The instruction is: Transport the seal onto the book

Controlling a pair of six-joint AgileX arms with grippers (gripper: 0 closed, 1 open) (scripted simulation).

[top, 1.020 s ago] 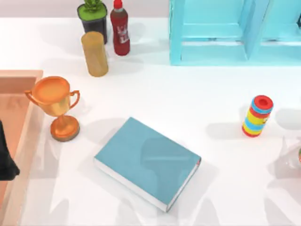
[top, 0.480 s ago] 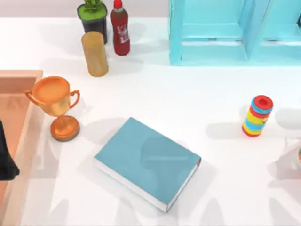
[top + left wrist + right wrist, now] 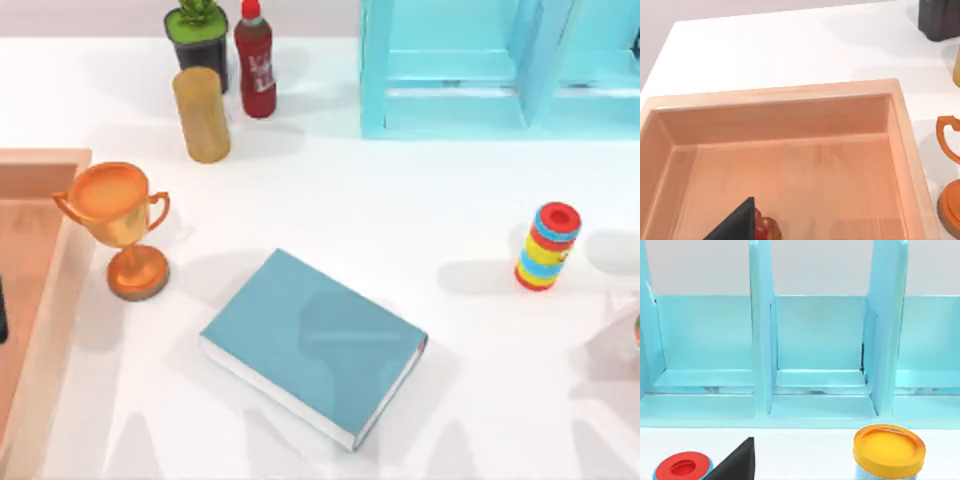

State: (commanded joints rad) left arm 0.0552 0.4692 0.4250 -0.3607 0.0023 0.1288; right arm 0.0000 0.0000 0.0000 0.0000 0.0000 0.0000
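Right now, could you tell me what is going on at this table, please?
My left gripper hangs over the shallow wooden tray at the table's left, beside the small reddish-brown seal in it. The thick teal-blue book lies bare mid-table, awaiting it. My right gripper is parked facing the light-blue shelf.

Orange-gold trophy cup [image 3: 118,225] at the left of the top view, just beside a wooden tray [image 3: 45,300] on the left edge. Upper left: yellow cylinder [image 3: 201,114], red bottle [image 3: 255,60] and potted plant in a dark pot [image 3: 197,35], close together. Light-blue shelf unit [image 3: 500,65] at upper right. Striped red-yellow-blue ring stack [image 3: 547,246] upright at right on the white worktop [image 3: 400,210].
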